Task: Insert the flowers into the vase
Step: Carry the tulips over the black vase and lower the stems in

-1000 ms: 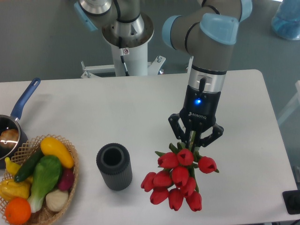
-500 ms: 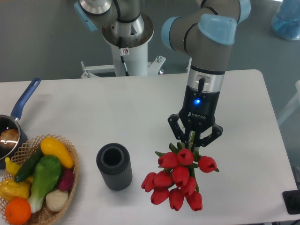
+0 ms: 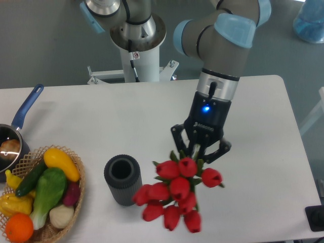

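"ROBOTIQ" lettering on end effector (image 3: 197,149) clamped around flowers (image 3: 176,195), just beside vase (image 3: 123,179)

Stems of the flowers (image 3: 176,194) are hidden inside the gripper (image 3: 199,150). The basket (image 3: 76,195) and saucepan (image 3: 16,131) are cut by the left edge.

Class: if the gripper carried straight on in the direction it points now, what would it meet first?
Probably the table. The gripper, shut on the flowers, points down, right of the vase; depth is unclear.
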Motion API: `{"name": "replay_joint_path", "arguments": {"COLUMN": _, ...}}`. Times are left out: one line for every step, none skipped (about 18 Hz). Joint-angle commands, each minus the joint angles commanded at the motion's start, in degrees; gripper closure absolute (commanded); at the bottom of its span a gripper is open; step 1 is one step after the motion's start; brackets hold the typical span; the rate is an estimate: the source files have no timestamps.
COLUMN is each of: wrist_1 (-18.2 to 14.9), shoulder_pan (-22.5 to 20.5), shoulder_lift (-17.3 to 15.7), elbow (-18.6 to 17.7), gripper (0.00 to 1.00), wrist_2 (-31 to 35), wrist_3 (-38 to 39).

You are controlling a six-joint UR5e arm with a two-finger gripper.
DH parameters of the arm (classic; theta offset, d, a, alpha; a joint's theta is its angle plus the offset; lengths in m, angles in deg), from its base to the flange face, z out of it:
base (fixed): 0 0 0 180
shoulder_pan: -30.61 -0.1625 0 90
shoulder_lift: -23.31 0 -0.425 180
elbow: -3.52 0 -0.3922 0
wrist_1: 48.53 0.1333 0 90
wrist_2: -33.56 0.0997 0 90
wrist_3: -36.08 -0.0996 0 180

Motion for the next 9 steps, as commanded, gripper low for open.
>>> {"name": "replay_joint_path", "arguments": {"wrist_1": 0.0, "shoulder_pan": 0.2, "shoulder_lift": 0.0, "elbow": 0.0, "gripper": 0.82, "wrist_2": -1.9, "wrist_3": -0.5}}
{"name": "replay_joint_path", "arguments": {"wrist_1": 0.0, "shoulder_pan": 0.9, "shoulder_lift": 0.0, "elbow": -0.2, "gripper": 0.82, "wrist_2": -3.5, "wrist_3": -0.7}}
{"name": "replay_joint_path", "arguments": {"wrist_1": 0.0, "shoulder_pan": 2.0, "shoulder_lift": 0.0, "elbow": -0.5, "gripper": 0.82, "wrist_2": -4.1, "wrist_3": -0.8}}
{"name": "replay_joint_path", "arguments": {"wrist_1": 0.0, "shoulder_pan": 2.9, "shoulder_lift": 0.0, "elbow": -0.7, "gripper": 0.82, "wrist_2": -4.1, "wrist_3": -0.8}}
{"name": "replay_joint_path", "arguments": {"wrist_1": 0.0, "shoulder_pan": 3.6, "shoulder_lift": -0.2, "elbow": -0.7, "gripper": 0.82, "wrist_2": -4.2, "wrist_3": -0.8}}
{"name": "replay_joint_path", "arguments": {"wrist_1": 0.0, "shoulder_pan": 4.6, "shoulder_lift": -0.3, "elbow": -0.8, "gripper": 0.82, "wrist_2": -4.2, "wrist_3": -0.7}}
{"name": "replay_joint_path", "arguments": {"wrist_1": 0.0, "shoulder_pan": 5.2, "shoulder_lift": -0.4, "elbow": -0.8, "gripper": 0.82, "wrist_2": -4.2, "wrist_3": -0.7}}
{"name": "replay_joint_path", "arguments": {"wrist_1": 0.0, "shoulder_pan": 5.9, "shoulder_lift": -0.4, "elbow": -0.8, "gripper": 0.82, "wrist_2": -4.2, "wrist_3": -0.6}}
{"name": "replay_joint_path", "arguments": {"wrist_1": 0.0, "shoulder_pan": 6.8, "shoulder_lift": -0.4, "elbow": -1.4, "gripper": 0.82, "wrist_2": -4.3, "wrist_3": -0.6}}
